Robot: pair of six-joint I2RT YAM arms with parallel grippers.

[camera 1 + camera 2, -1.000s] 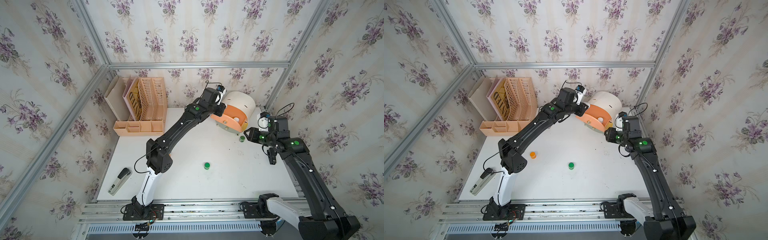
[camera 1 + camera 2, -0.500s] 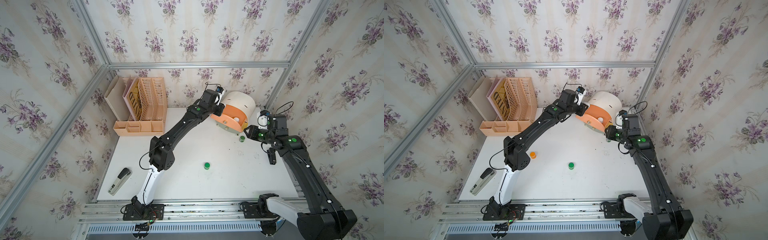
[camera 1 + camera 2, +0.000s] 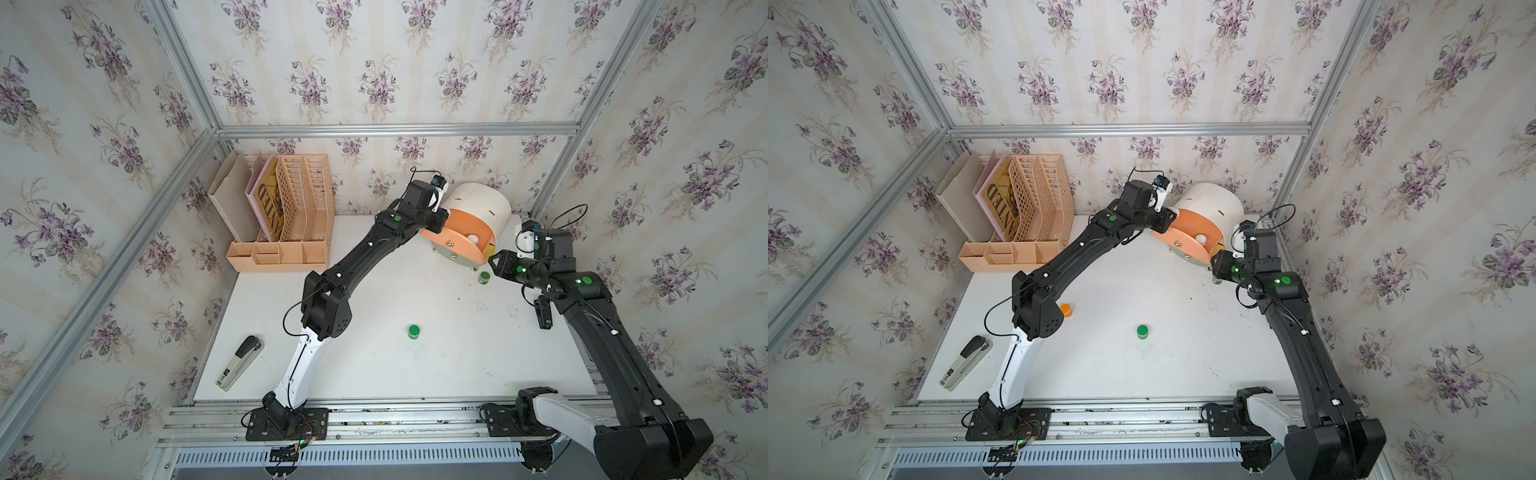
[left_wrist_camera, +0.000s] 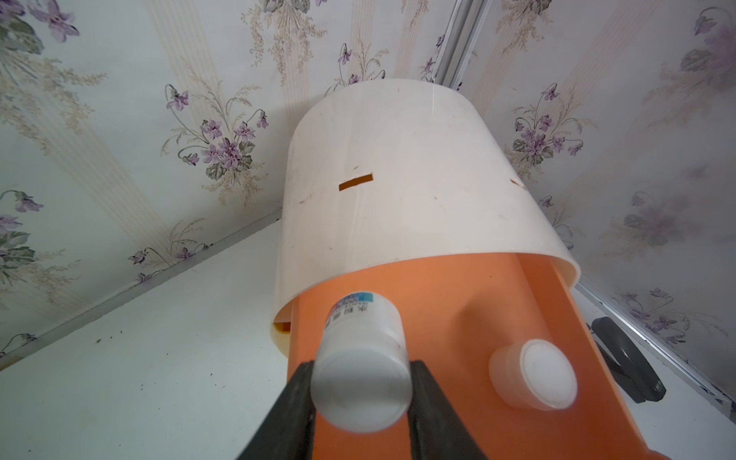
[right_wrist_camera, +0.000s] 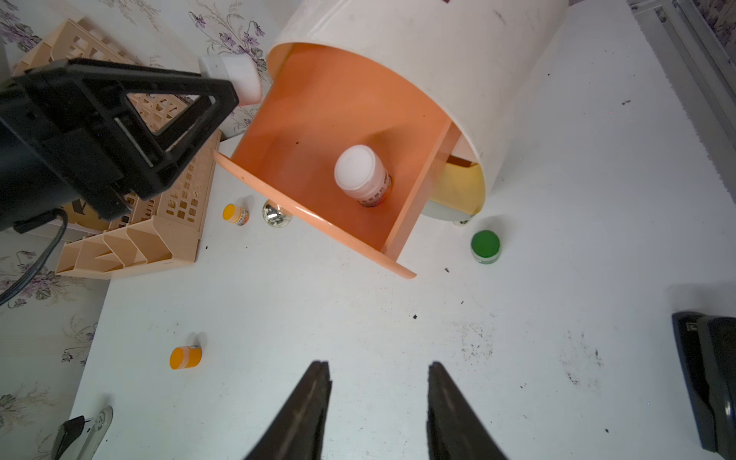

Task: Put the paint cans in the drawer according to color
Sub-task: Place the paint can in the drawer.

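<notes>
The drawer [image 3: 482, 205] is a white drum cabinet at the back right, with its peach drawer [image 3: 455, 243] pulled out. One white paint can [image 3: 473, 238] stands inside it, also seen in the right wrist view [image 5: 360, 171]. My left gripper [image 4: 360, 392] is shut on a second white paint can [image 4: 360, 382], held just over the peach drawer's near edge. My right gripper [image 5: 378, 382] hangs open above bare table, nothing between its fingers. Green paint cans stand mid-table [image 3: 413, 331] and by the cabinet's foot [image 3: 483, 277]. Two orange paint cans [image 5: 185, 357] [image 5: 235, 214] lie left of the drawer.
A peach file rack [image 3: 286, 208] fills the back left corner. A grey-black stapler [image 3: 240, 362] lies at the front left. A black device [image 3: 543, 311] rests by the table's right edge. Walls close in behind and at both sides.
The left arm's elbow has drifted slightly right while its gripper stays over the peach drawer with the white can. The right arm has hardly moved.
</notes>
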